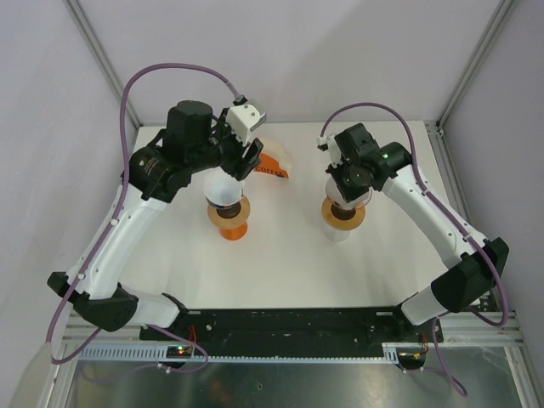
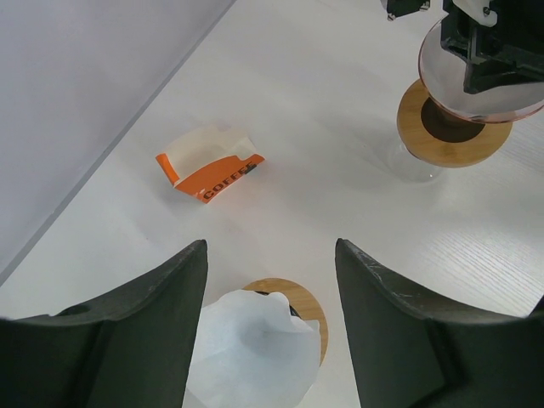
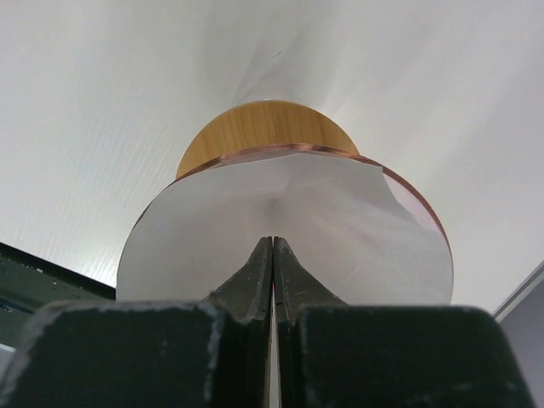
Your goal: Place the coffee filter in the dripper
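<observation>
Two drippers stand on the table. The left dripper [image 1: 228, 223] has a wooden ring [image 2: 304, 299], and a white coffee filter [image 2: 255, 348] stands crumpled in it. My left gripper [image 2: 272, 251] hangs open above that filter, one finger on each side, touching nothing. The right dripper [image 3: 263, 136] has a copper rim and a wooden collar, and a white filter [image 3: 212, 229] lines it. My right gripper [image 3: 272, 242] is shut, its tips pressed down into the middle of that filter. From above, the right wrist [image 1: 353, 161] hides those fingers.
An orange and white coffee filter package [image 2: 211, 177] stands upright on the table behind the left dripper [image 1: 274, 167]. Grey walls close in the table's left, back and right sides. Both arm bases sit at the near edge.
</observation>
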